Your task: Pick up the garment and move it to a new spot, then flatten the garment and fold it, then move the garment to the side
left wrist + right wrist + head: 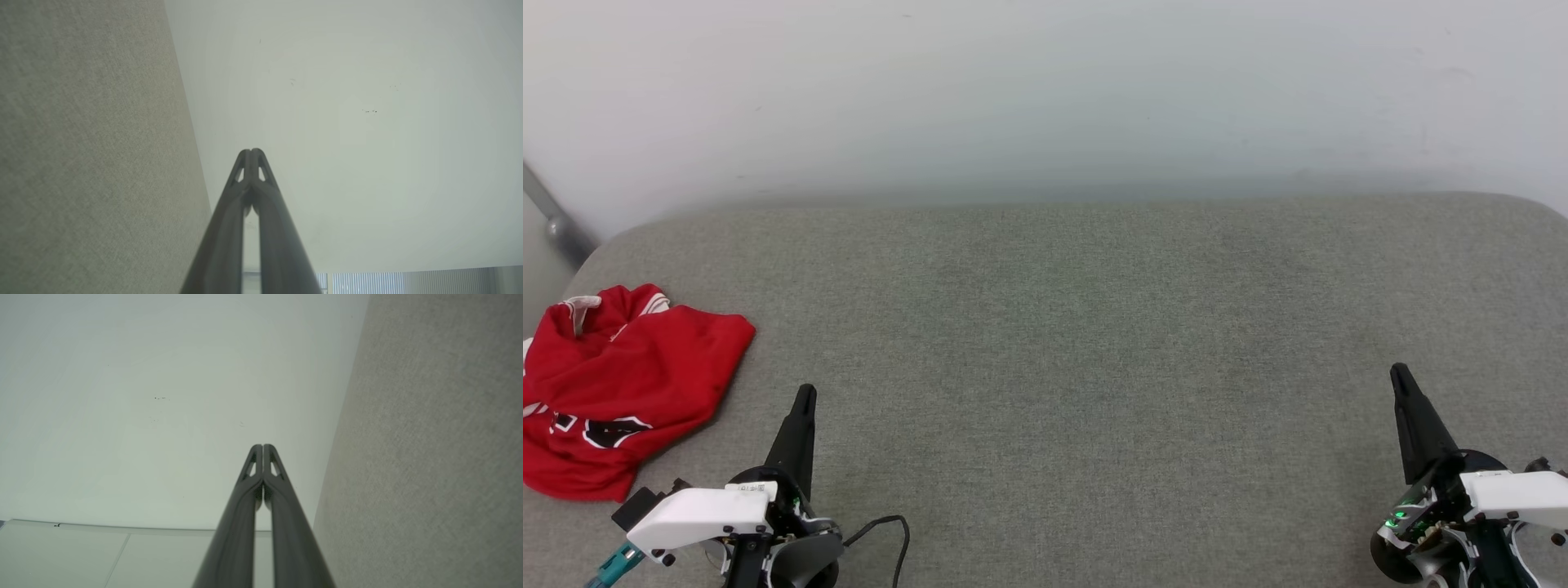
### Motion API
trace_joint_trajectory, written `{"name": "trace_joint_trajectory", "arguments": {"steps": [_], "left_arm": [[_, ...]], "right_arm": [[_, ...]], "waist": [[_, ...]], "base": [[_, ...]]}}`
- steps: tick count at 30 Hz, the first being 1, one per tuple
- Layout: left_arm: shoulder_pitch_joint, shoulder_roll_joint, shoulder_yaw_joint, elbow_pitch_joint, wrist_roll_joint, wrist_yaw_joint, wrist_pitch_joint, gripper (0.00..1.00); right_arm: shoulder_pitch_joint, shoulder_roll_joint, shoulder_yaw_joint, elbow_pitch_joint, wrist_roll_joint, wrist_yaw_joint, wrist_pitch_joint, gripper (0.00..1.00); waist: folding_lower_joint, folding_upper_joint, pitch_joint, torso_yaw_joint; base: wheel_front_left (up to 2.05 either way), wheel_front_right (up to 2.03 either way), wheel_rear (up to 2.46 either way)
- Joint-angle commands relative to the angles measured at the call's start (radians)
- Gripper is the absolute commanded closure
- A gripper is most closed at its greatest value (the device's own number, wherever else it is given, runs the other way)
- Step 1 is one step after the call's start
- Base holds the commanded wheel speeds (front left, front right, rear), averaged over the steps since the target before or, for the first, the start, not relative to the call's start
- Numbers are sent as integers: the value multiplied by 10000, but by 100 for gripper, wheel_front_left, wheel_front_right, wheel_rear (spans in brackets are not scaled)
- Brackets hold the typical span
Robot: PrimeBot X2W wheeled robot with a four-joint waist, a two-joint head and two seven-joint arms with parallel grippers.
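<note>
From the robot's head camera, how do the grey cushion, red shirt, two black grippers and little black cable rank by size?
1. Grey cushion, by far.
2. Red shirt.
3. Left gripper and right gripper: alike, not ranked.
4. Black cable.
</note>
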Motion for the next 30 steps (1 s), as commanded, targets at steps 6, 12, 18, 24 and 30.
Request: {"name": "trace_joint_trajectory", "arguments": {"steps": [6, 12, 18, 24, 30], "left_arm": [[-61, -25, 29, 0, 18, -30, 21, 100], [-61, -25, 28, 0, 17, -30, 20, 100], [-61, -26, 27, 0, 16, -30, 19, 100], [-61, -26, 26, 0, 15, -30, 19, 100], [46, -8, -223, -9, 4, 6, -174, 0]], "right_arm": [[-121, 53, 2, 11, -51, -3, 9, 100], [-121, 53, 3, 11, -50, -3, 8, 100], [-121, 53, 4, 11, -50, -3, 8, 100], [-121, 53, 5, 10, -49, -3, 7, 100], [135, 3, 50, -11, -92, 0, -166, 0]], "waist": [[0, 0, 0, 0], [0, 0, 0, 0], [0, 0, 0, 0], [0, 0, 0, 0], [0, 0, 3, -4]], "base": [[0, 0, 0], [0, 0, 0], [0, 0, 0], [0, 0, 0], [0, 0, 0]]}}
